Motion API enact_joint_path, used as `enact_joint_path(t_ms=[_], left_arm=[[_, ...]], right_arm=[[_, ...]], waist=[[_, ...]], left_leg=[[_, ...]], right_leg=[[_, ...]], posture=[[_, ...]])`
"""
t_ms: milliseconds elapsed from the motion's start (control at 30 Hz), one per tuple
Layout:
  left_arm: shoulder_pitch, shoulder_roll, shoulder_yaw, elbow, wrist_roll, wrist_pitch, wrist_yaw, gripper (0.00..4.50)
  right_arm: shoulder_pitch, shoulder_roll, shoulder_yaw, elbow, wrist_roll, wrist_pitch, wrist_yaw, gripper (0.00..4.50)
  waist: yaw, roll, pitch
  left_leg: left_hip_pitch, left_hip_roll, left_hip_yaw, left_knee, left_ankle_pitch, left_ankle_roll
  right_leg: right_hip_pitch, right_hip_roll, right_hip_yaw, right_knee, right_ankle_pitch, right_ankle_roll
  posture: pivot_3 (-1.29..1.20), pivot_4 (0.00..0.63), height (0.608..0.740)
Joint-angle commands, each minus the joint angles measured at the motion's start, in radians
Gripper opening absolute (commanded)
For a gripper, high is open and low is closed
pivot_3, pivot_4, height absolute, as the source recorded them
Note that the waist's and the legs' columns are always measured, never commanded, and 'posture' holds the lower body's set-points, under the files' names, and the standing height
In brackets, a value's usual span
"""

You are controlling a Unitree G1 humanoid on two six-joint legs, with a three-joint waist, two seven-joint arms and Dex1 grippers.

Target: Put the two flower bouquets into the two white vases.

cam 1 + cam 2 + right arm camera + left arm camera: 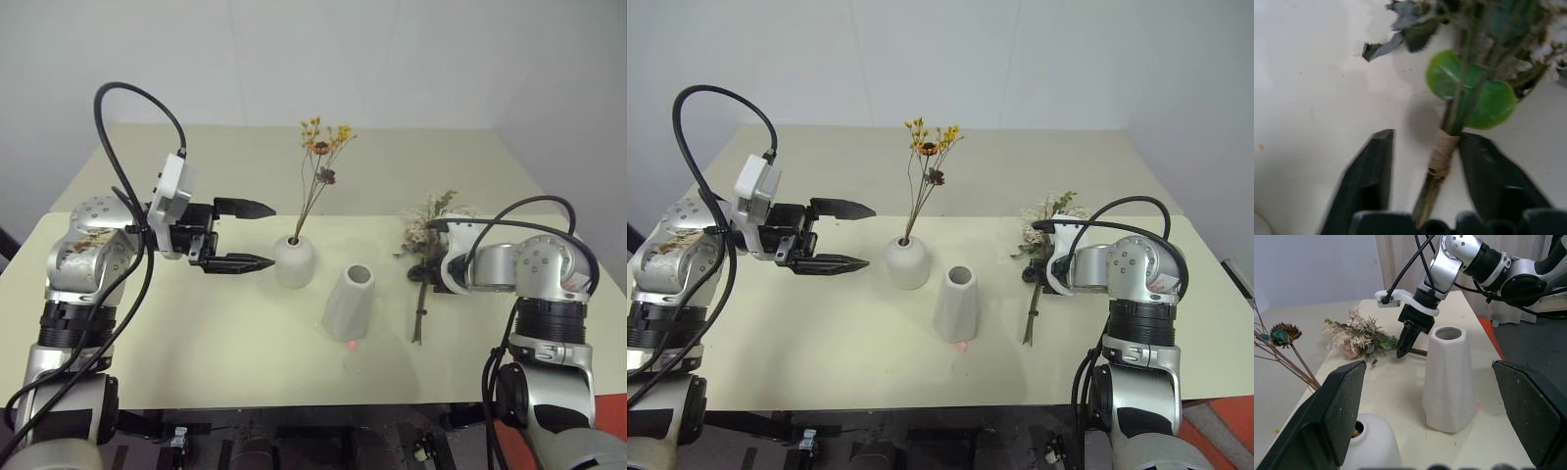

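Two black fingers of the right gripper (1422, 183) stand either side of the bushy bouquet's (428, 227) twine-wrapped stem, one finger touching the wrap, the other a little apart; whether they pinch it I cannot tell. That bouquet lies flat on the cream table (196, 333), right of its middle. The left gripper (250, 235) hovers with jaws spread wide, empty, just left of the short rounded vase (294, 261), which already holds the sparse bouquet (321, 157) upright. Beside it, toward the right arm, the taller faceted vase (350, 302) stands empty. No brand, label or writing is readable anywhere.
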Motion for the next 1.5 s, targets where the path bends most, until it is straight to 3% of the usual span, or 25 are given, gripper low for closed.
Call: enact_joint_path(t_ms=[33,100,133,333,400,533,633,833,1067,1233,1500], left_arm=[[0.006,0.012,0.02,-0.021,-0.007,-0.019,0.009,4.5],[0.008,0.01,0.016,-0.022,-0.006,-0.022,0.012,4.5],[0.009,0.009,0.014,-0.023,-0.005,-0.023,0.014,4.5],[0.003,0.006,0.007,-0.017,-0.005,-0.024,0.019,4.5],[0.0,0.005,0.005,-0.011,-0.006,-0.021,0.017,4.5],[-0.01,-0.003,-0.004,0.013,-0.007,-0.008,0.016,4.5],[-0.024,-0.015,-0.019,0.043,0.004,-0.013,0.015,4.5],[-0.067,-0.017,-0.034,0.101,0.014,-0.015,0.005,4.5],[-0.091,-0.023,-0.031,0.13,0.018,-0.015,0.003,4.5],[-0.1,-0.024,-0.027,0.136,0.011,-0.009,-0.004,4.5],[-0.135,-0.021,-0.022,0.162,0.0,-0.003,-0.043,4.5]], right_arm=[[0.0,-0.006,-0.013,-0.031,-0.048,0.006,0.041,0.89],[0.002,-0.004,-0.017,-0.036,-0.066,0.009,0.054,0.27],[0.007,-0.005,-0.019,-0.044,-0.069,0.009,0.06,0.19],[0.13,-0.09,-0.059,-0.333,-0.005,0.009,0.179,0.19],[0.192,-0.105,-0.096,-0.479,0.0,-0.078,0.226,0.19],[0.215,-0.014,-0.237,-0.691,0.059,-0.275,0.273,0.19],[0.203,0.028,-0.234,-0.776,0.11,-0.433,0.355,0.19],[0.154,0.119,-0.134,-0.823,0.118,-0.65,0.385,0.19],[0.216,0.17,-0.011,-0.834,0.109,-0.76,0.384,0.19],[0.283,0.171,0.059,-0.855,0.109,-0.808,0.403,0.19],[0.277,0.152,0.067,-0.838,0.125,-0.86,0.421,0.19]], waist=[[-0.002,0.0,0.0],[-0.005,0.0,0.0],[-0.007,0.0,0.0],[-0.003,0.0,0.0],[-0.003,0.0,0.0],[-0.01,0.001,0.0],[-0.015,0.001,0.0],[-0.02,0.001,0.001],[-0.017,0.001,0.001],[-0.014,0.002,0.001],[-0.016,0.002,0.001]], left_leg=[[0.0,0.0,0.0,0.0,0.0,0.0],[0.0,0.0,0.0,0.0,0.0,0.0],[0.0,0.0,0.0,0.0,0.0,0.0],[-0.002,0.0,-0.002,0.0,0.0,0.0],[-0.003,-0.001,-0.002,0.0,0.0,0.0],[-0.002,0.0,-0.002,0.0,0.0,0.0],[0.001,0.0,-0.002,0.0,0.0,0.0],[0.007,0.0,-0.002,0.0,0.0,0.0],[0.005,0.0,-0.002,0.0,0.0,0.0],[0.004,0.0,-0.002,0.0,0.0,0.0],[0.005,0.0,-0.002,0.0,0.0,0.0]], right_leg=[[0.0,0.0,0.0,0.0,0.0,0.0],[0.0,0.0,0.0,0.0,0.0,0.0],[0.0,0.0,0.0,0.0,0.0,0.0],[-0.001,0.0,-0.001,-0.001,0.0,0.0],[-0.002,-0.001,-0.001,-0.001,0.0,0.0],[-0.002,0.0,-0.001,0.0,0.0,0.0],[-0.001,0.0,0.0,0.0,0.0,0.0],[0.003,0.001,0.0,0.001,0.0,0.0],[0.002,0.0,0.0,0.003,0.0,0.0],[0.002,0.0,0.0,0.002,0.0,0.0],[0.002,0.001,0.0,0.001,0.0,0.0]], posture=[[0.0,0.15,0.74],[0.0,0.15,0.74],[0.0,0.15,0.74],[0.0,0.15,0.74],[0.0,0.15,0.74],[0.0,0.15,0.74],[0.0,0.15,0.74],[0.0,0.15,0.74],[0.0,0.15,0.74],[0.0,0.15,0.74],[0.0,0.15,0.74]])
